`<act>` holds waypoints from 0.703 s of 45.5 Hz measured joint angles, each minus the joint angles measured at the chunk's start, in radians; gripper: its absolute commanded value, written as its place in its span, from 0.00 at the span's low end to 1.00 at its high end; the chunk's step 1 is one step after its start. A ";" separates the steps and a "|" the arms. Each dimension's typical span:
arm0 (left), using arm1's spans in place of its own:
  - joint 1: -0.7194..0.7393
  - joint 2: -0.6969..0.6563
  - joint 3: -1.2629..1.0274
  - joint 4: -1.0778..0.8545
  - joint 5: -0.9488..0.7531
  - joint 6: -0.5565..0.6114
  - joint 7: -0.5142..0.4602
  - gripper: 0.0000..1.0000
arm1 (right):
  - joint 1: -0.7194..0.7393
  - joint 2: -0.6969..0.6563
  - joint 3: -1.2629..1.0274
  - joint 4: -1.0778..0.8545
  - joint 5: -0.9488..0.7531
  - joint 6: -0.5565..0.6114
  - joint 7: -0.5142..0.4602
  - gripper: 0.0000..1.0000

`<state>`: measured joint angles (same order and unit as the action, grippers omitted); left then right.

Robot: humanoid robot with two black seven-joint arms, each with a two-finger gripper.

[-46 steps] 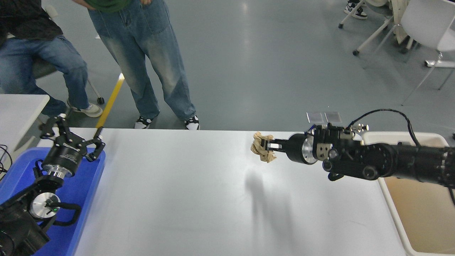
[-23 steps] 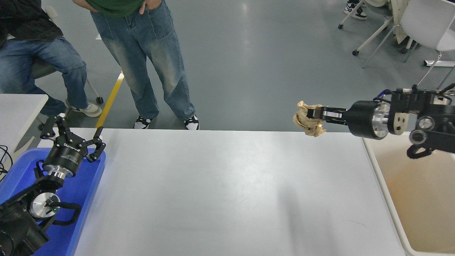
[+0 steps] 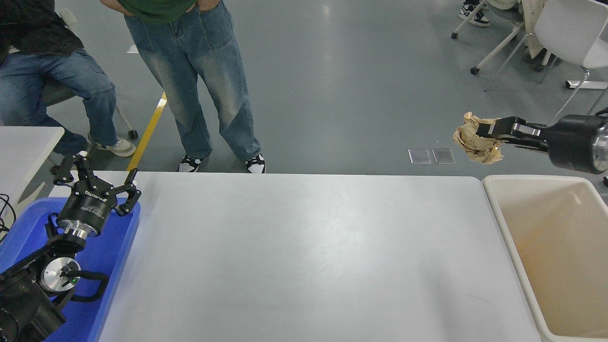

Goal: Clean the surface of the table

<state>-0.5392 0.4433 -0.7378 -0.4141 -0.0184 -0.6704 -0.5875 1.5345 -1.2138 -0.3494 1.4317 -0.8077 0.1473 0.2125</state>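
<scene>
Right gripper [image 3: 494, 134] has swung up and rightward since a second ago: it was low over the far middle of the table surface [image 3: 304, 256], now it's off past the far right corner, raised, arm entering from the right edge. Jaws pinched on a crumpled brown paper wad [image 3: 476, 145], which sticks out left of the fingertips.

Table surface fills the centre of view, nothing left lying on it that I can see. So the pickup looks done; what's left is the drop.

Key relation: beige bin [image 3: 494, 199] sits just beside the table's right end, and in the picture the wad hangs above the bin's far-left corner, past the rim. Hard to judge true height or depth from this one view, so I can't say whether the wad is over the opening or short of it. My guess: it needs to come nearer and a bit right before release.

Left gripper [image 3: 97, 182] parked at lower left over the blue tray [image 3: 114, 256], fingers spread wide, well apart from everything. Right arm is the only one in reach.

Two people stand or sit at the far side.
</scene>
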 measured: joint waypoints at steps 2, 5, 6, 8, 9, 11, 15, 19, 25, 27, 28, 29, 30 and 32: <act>0.000 0.000 0.000 0.000 0.000 0.000 0.000 1.00 | -0.017 -0.017 0.001 -0.016 0.000 0.003 0.004 0.00; 0.000 0.000 0.000 0.000 0.000 0.000 0.000 1.00 | -0.049 -0.037 0.004 -0.043 0.000 0.004 0.009 0.00; 0.000 0.000 0.000 0.000 0.000 0.000 0.000 1.00 | -0.060 -0.041 0.005 -0.051 0.000 0.004 0.011 0.00; 0.000 0.000 0.000 0.000 0.000 0.000 0.000 1.00 | -0.089 -0.051 0.007 -0.073 0.003 0.001 0.017 0.00; 0.000 0.000 0.000 0.000 0.000 0.000 0.000 1.00 | -0.099 -0.053 0.008 -0.081 0.004 -0.001 0.019 0.00; 0.000 0.000 0.000 -0.001 0.000 0.000 0.000 1.00 | -0.127 -0.057 0.011 -0.098 0.006 -0.009 0.027 0.00; 0.000 0.000 0.000 0.000 0.000 0.000 0.000 1.00 | -0.197 -0.062 0.012 -0.147 0.010 -0.038 0.042 0.00; 0.000 0.000 0.000 0.000 0.000 0.000 0.000 1.00 | -0.263 -0.049 0.013 -0.201 0.014 -0.071 0.054 0.00; 0.000 0.000 0.000 -0.001 0.000 0.000 0.000 1.00 | -0.367 -0.005 0.024 -0.303 0.045 -0.118 0.069 0.00; 0.000 0.000 0.000 0.000 0.000 0.000 0.000 1.00 | -0.404 0.016 0.030 -0.345 0.061 -0.130 0.074 0.00; 0.000 0.000 0.000 0.000 0.000 0.000 0.000 1.00 | -0.423 0.029 0.031 -0.370 0.069 -0.136 0.075 0.00; 0.001 0.000 0.000 0.000 0.000 0.000 0.000 1.00 | -0.435 0.038 0.033 -0.387 0.073 -0.139 0.076 0.00; 0.001 0.000 0.000 0.000 0.000 0.000 0.000 1.00 | -0.466 0.065 0.040 -0.432 0.084 -0.146 0.078 0.00; 0.001 0.000 0.000 0.000 0.000 0.000 0.000 1.00 | -0.490 0.087 0.044 -0.468 0.091 -0.150 0.080 0.00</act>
<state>-0.5386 0.4433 -0.7379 -0.4138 -0.0186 -0.6703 -0.5875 1.0444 -1.1264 -0.3054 0.9633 -0.7163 -0.0031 0.2925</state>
